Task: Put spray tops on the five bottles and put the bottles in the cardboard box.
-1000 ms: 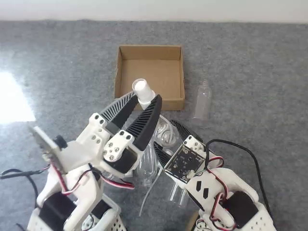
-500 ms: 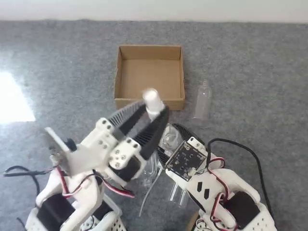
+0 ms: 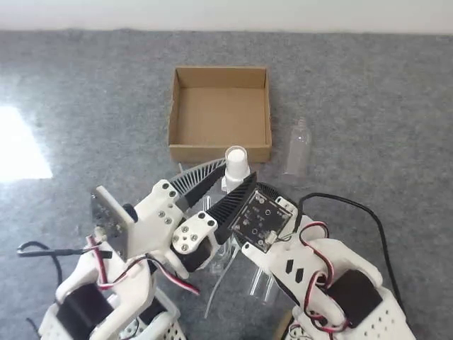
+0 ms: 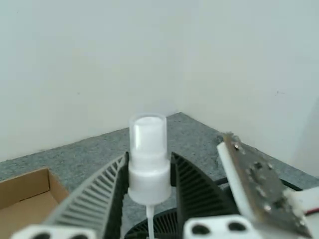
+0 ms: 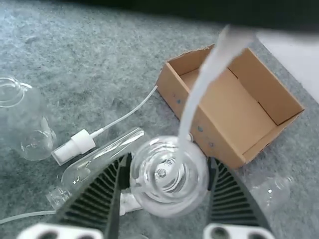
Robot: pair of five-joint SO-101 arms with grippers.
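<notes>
Legible text, labels, brands, numbers, signs: none. Circuit board [image 3: 259, 219] markings: too small to read. Cardboard box [image 3: 198, 152] walls: plain.

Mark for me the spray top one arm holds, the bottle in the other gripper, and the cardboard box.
spray top [image 4: 148, 174]: left wrist view, on its white collar.
bottle [image 5: 169, 194]: right wrist view, on its clear shoulder beside the neck.
cardboard box [image 3: 219, 151]: high view, on its near wall.

Arms [image 3: 163, 234] hide most of the loose bottles [image 3: 262, 284]. Cardboard box [image 4: 27, 196] cut off at the view's edge. Spray top tube [image 5: 207, 79] blurred.
</notes>
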